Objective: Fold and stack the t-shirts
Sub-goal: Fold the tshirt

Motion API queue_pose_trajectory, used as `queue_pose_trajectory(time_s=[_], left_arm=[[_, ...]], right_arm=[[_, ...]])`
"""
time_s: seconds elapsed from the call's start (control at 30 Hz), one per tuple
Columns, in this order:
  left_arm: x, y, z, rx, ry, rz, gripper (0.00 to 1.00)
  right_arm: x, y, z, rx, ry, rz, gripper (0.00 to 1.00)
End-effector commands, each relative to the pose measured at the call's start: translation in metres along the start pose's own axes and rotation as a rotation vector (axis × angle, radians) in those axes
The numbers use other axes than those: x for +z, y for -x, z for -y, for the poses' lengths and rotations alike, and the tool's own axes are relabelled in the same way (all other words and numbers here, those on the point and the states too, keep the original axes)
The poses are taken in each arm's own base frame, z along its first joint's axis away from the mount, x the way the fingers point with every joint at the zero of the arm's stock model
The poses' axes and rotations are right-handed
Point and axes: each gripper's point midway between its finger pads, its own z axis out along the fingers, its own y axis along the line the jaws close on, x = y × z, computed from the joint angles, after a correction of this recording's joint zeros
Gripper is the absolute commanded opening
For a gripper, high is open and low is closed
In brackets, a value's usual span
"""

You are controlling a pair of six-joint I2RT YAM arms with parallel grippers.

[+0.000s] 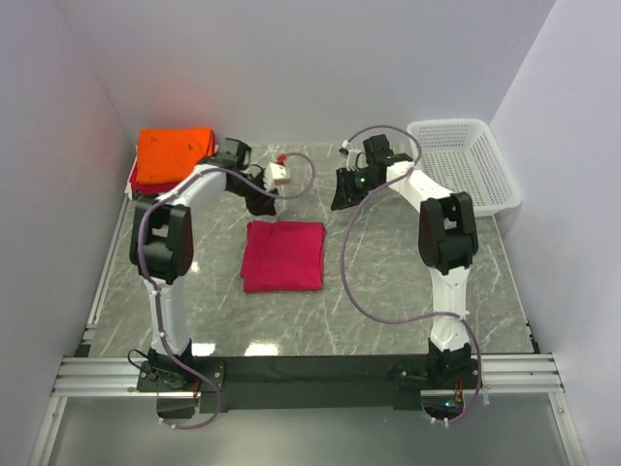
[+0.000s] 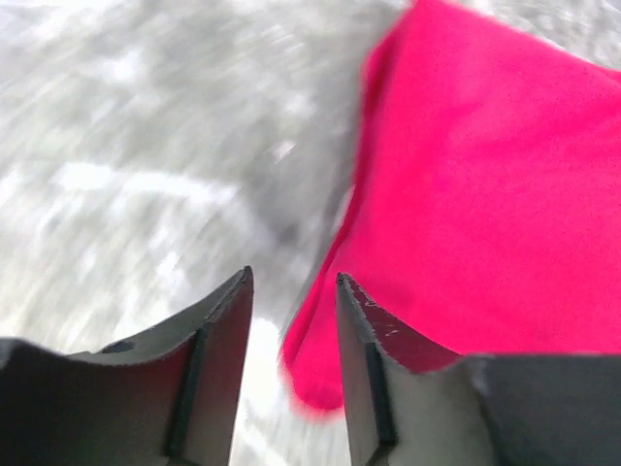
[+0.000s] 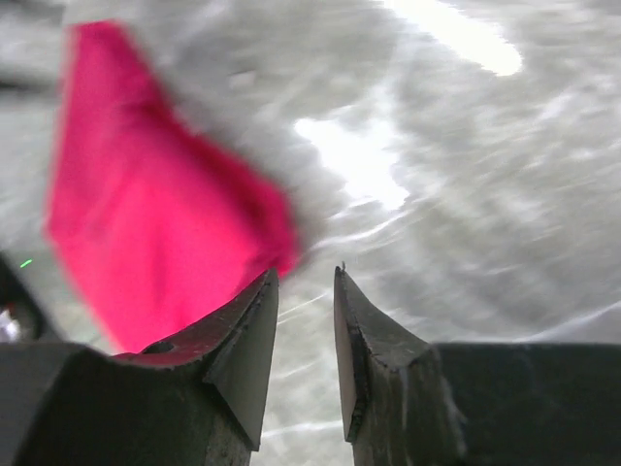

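Lying on the tabletop (image 1: 388, 291): crimson-pink t-shirt (image 1: 283, 255), folded flat into a rectangle, at the centre.
Stack: orange t-shirt (image 1: 175, 150) laid over red, far-left corner; right edge hidden by the left arm.
Left fingers (image 2: 218, 340): apart, nothing held, beside a shirt corner.
Right fingers (image 3: 374, 359): apart, nothing held.
Wrist views: blurred; stack and basket (image 1: 456, 131) are shown only from above.

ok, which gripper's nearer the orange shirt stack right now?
Left. The left gripper is right of the orange stack; the right gripper is farther right, past the pink shirt.
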Motion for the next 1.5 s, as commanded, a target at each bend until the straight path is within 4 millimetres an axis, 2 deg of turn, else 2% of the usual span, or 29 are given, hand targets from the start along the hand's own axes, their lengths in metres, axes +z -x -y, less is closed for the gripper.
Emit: queue_pose_trajectory(time_s=[0.0, 0.07, 0.17, 0.3, 0.53, 0.73, 0.87, 1.13, 1.23, 1.3, 1.47], left_arm=[[-0.051, 0.022, -0.01, -0.1, 0.078, 0.079, 0.44], [-0.048, 0.005, -0.01, -0.169, 0.081, 0.051, 0.44], [-0.042, -0.013, -0.016, -0.243, 0.087, 0.014, 0.43], [-0.033, -0.026, -0.019, -0.307, 0.076, -0.016, 0.43], [-0.019, -0.041, -0.021, -0.36, 0.042, -0.049, 0.45], [-0.013, -0.052, -0.017, -0.38, 0.022, -0.071, 0.44], [-0.012, -0.053, -0.011, -0.395, -0.002, -0.076, 0.39], [-0.013, -0.057, -0.003, -0.432, -0.039, -0.091, 0.37], [-0.014, -0.056, -0.003, -0.441, -0.044, -0.087, 0.31], [-0.015, -0.054, -0.003, -0.442, -0.048, -0.08, 0.22], [-0.02, -0.051, -0.007, -0.451, -0.046, -0.07, 0.11]], right_arm=[[-0.032, 0.022, -0.057, -0.098, 0.121, 0.096, 0.36], [-0.026, 0.015, -0.075, -0.085, 0.175, 0.071, 0.36], [-0.011, 0.002, -0.09, -0.076, 0.225, 0.02, 0.35], [0.018, -0.016, -0.081, -0.043, 0.211, -0.046, 0.34], [0.046, -0.038, -0.058, 0.008, 0.167, -0.115, 0.31], [0.054, -0.046, -0.047, 0.011, 0.124, -0.138, 0.29], [0.054, -0.047, -0.046, 0.008, 0.119, -0.142, 0.29], [0.053, -0.047, -0.045, 0.0, 0.112, -0.141, 0.29], [0.054, -0.047, -0.045, -0.002, 0.111, -0.14, 0.29], [0.054, -0.048, -0.045, -0.003, 0.109, -0.142, 0.29], [0.054, -0.049, -0.042, -0.005, 0.102, -0.145, 0.29]])
